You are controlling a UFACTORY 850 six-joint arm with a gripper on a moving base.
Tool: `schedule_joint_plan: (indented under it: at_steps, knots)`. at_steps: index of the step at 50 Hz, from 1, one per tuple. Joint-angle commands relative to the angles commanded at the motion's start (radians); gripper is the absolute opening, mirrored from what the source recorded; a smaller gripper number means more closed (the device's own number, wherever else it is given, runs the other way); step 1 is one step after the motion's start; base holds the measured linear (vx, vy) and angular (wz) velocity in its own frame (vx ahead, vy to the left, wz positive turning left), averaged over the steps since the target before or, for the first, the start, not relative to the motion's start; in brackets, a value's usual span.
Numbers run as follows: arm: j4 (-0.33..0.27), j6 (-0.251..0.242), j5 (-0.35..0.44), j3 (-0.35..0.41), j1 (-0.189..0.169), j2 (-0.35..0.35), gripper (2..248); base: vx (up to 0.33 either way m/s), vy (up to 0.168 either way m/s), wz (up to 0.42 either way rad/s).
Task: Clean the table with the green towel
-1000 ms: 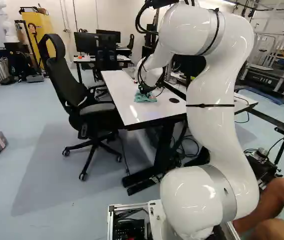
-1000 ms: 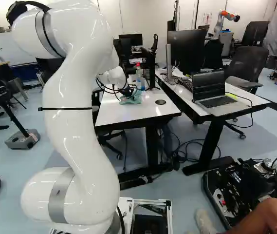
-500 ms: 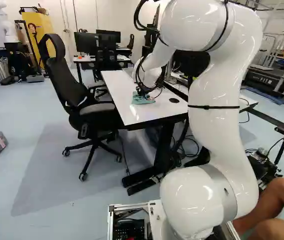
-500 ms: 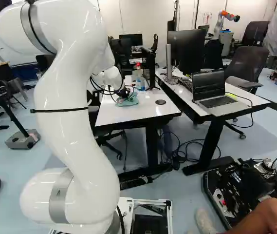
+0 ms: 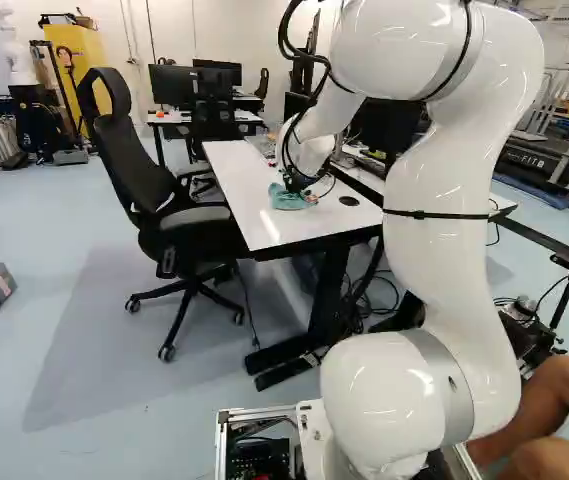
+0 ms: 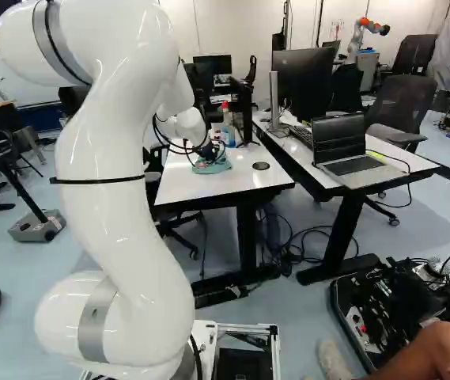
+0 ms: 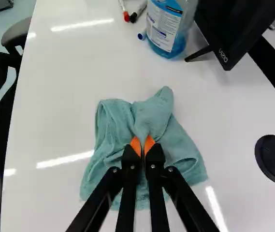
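Wrist view: the gripper pinches the crumpled, fuzzy green towel on the glossy table.

- The towel lies on the table
- In the right base view, the round desk insert sits in the tabletop to the towel's right
- Behind the towel, the bottle stands on the table, just beside the smaller monitor
- Markers lie near the bottle
- In the left base view, the office chair stands left of the table
- In the right base view, the second table stands right of the first, bearing the laptop, with the keyboard behind it
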Motion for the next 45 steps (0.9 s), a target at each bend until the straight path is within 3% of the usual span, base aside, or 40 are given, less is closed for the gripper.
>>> schedule_joint_plan:
  at_steps: [27, 45]
  knots:
    - [0.0, 0.0, 0.0, -0.063, -0.07, -0.049, 28, 0.0, 0.0, 0.0]
    - [0.0, 0.0, 0.0, -0.16, -0.069, -0.121, 28, 0.0, 0.0, 0.0]
